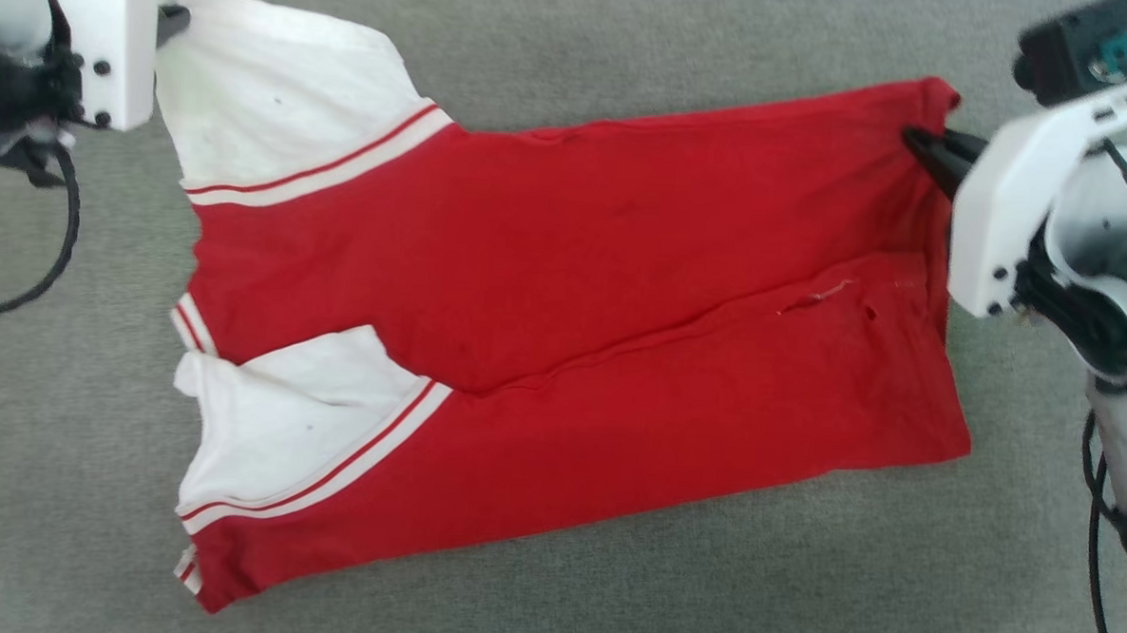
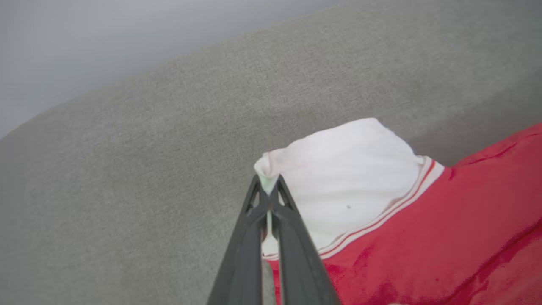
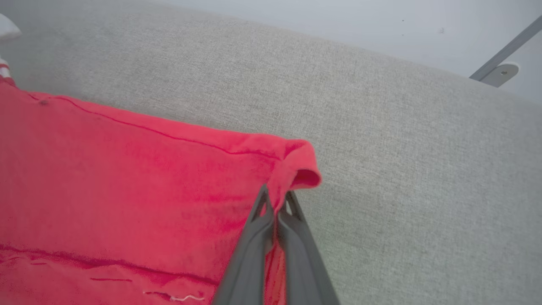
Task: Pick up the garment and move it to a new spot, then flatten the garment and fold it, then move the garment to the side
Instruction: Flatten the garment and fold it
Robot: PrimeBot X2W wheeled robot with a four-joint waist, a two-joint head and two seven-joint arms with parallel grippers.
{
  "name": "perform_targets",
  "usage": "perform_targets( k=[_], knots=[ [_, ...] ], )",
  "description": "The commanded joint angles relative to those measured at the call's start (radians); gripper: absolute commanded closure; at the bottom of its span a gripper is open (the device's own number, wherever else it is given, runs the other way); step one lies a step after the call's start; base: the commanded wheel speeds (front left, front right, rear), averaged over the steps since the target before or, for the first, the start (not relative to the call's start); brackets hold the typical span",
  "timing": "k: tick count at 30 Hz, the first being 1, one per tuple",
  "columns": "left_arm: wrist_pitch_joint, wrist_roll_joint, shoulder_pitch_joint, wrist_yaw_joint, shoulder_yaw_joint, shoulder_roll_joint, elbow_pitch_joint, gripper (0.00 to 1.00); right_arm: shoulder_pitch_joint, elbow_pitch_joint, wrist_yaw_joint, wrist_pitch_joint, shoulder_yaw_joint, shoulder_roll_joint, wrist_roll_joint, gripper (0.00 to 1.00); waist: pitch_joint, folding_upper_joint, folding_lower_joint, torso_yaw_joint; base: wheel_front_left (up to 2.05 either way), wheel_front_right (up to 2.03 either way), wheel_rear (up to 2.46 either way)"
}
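"What colour's the garment (image 1: 565,288)?"

"Plain red body. The sleeve (image 1: 268,104) at the left tool (image 2: 267,181) is white, bordered by a white band with thin red stripes."

"And at the right tool (image 3: 277,198)?"

"Solid red. Both tools have dark grey fingers (image 2: 250,245) on white housings (image 1: 109,40); the counter (image 1: 633,34) under them is mottled grey."

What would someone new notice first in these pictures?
The red garment with white sleeves, spread across the grey surface, catches the eye first. The left gripper pinches a white sleeve corner at the head view's upper left; the right gripper pinches a red corner at upper right.
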Motion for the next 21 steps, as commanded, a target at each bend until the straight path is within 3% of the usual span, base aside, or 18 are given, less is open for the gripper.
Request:
perform_targets(
  k=[1, 6, 16, 21],
  knots=[
    [0.005, -0.011, 0.03, 0.021, 0.006, 0.018, -0.05, 1.0, 0.034, -0.034, -0.001, 0.009, -0.017, -0.007, 0.002, 1.0, -0.028, 0.0, 0.0, 0.023, 0.0, 0.0, 0.0],
    [0.025, -0.038, 0.132, 0.126, 0.021, 0.116, -0.303, 1.0, 0.148, -0.179, -0.001, 0.052, -0.071, -0.036, 0.008, 1.0, -0.057, 0.0, 0.0, 0.042, 0.0, 0.0, 0.0],
    [-0.009, -0.074, 0.404, 0.402, 0.035, 0.347, -0.841, 1.0, 0.42, -0.441, -0.001, 0.157, -0.188, -0.045, 0.039, 1.0, -0.07, 0.0, 0.0, 0.062, 0.0, 0.0, 0.0],
    [-0.062, -0.1, 0.55, 0.494, 0.006, 0.381, -0.967, 1.0, 0.533, -0.47, -0.001, 0.187, -0.222, -0.022, 0.044, 1.0, -0.063, 0.0, 0.0, 0.063, 0.0, 0.0, 0.0]
  ],
)
